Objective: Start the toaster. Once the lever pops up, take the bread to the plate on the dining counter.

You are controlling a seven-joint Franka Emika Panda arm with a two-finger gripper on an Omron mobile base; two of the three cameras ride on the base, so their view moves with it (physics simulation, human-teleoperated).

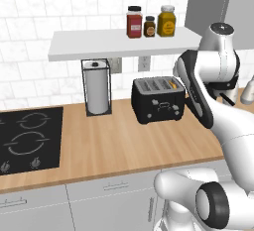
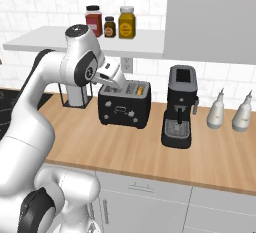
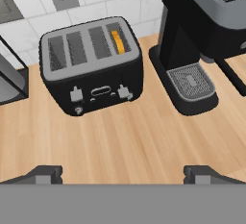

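The black toaster (image 1: 158, 101) (image 2: 124, 106) (image 3: 91, 69) stands on the wooden wall counter (image 1: 114, 148) near the tiled wall. The bread (image 3: 117, 42) (image 1: 172, 83) (image 2: 140, 90) sits edge-up in the toaster's rightmost slot, showing only its golden crust. Two grey levers (image 3: 75, 94) flank the small front panel (image 3: 101, 92), the right one lower than the left. My gripper (image 3: 125, 175) hovers above and in front of the toaster, open, fingertips (image 3: 45, 175) wide apart with nothing between them. The hand (image 2: 111, 75) hangs in front of the toaster. The plate and the dining counter are out of view.
A black coffee machine (image 2: 180, 107) (image 3: 192, 35) stands right of the toaster. A paper towel holder (image 1: 96, 87) stands to its left, then a stovetop (image 1: 30, 138). A shelf (image 1: 99, 44) with three jars hangs above. Two white bottles (image 2: 216, 111) stand at the far right.
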